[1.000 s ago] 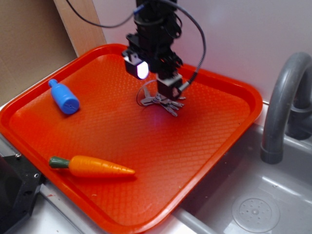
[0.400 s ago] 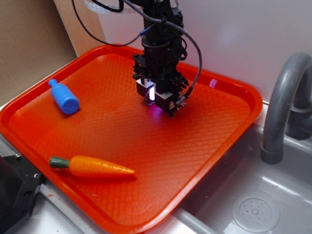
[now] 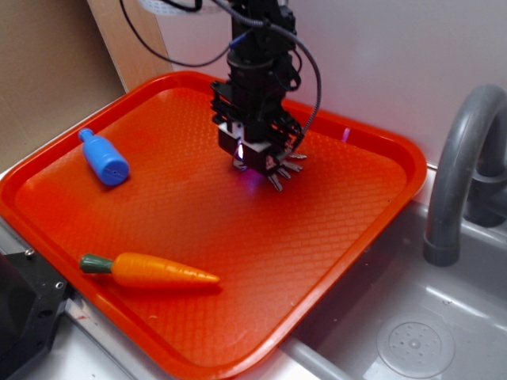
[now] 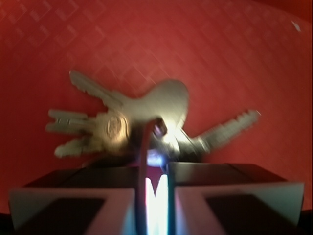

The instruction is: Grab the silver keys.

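Observation:
The silver keys point(image 3: 283, 169) stick out to the right from under my gripper point(image 3: 255, 165), near the back middle of the orange tray point(image 3: 356, 222). In the wrist view the silver keys point(image 4: 146, 117) fan out just ahead of my gripper point(image 4: 154, 176), blurred. Their thin wire ring runs down into the narrow gap between the two jaws, which stand almost together. The gripper is shut on the ring. I cannot tell whether the keys are clear of the tray.
A toy carrot point(image 3: 150, 271) lies near the tray's front left. A blue toy bottle point(image 3: 104, 158) lies at the left. A grey faucet point(image 3: 459, 158) and sink point(image 3: 412, 332) stand to the right of the tray.
The gripper came down over the keys and covered them, turning as it went. Now it sits slightly left, and the key tips show again at its right side.

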Available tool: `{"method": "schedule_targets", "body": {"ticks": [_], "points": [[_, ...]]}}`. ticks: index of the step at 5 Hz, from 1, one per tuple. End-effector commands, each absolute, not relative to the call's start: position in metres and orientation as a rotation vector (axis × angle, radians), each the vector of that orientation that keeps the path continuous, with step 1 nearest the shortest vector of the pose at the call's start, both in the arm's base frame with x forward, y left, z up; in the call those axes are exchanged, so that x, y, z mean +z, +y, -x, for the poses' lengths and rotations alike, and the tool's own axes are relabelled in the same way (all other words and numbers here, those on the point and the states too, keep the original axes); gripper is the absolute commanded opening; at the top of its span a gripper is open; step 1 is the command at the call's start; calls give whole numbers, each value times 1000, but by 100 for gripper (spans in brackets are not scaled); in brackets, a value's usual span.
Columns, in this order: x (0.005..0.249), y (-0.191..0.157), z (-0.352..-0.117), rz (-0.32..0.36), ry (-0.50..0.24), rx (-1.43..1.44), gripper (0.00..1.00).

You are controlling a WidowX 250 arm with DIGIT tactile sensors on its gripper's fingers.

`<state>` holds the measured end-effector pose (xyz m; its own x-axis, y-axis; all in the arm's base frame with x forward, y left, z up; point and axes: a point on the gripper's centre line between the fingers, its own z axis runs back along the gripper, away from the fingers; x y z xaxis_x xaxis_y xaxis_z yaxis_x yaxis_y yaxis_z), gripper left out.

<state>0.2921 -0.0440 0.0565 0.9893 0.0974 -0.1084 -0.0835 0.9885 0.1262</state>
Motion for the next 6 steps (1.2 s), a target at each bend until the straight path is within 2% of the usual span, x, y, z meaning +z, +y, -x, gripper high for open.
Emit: {"method": "schedule_targets", "body": {"ticks": [1,2,3,4,5,6], "points": [[175,-6,-272,19,10,220,0],[223,22,-253,112,45,230,0],[272,34,-236,120,36,236,0],[296,41,-225,158,40,226,0],[302,42,-209,180,61,212,0],[296,35,-202,155,57,213,0]]}}
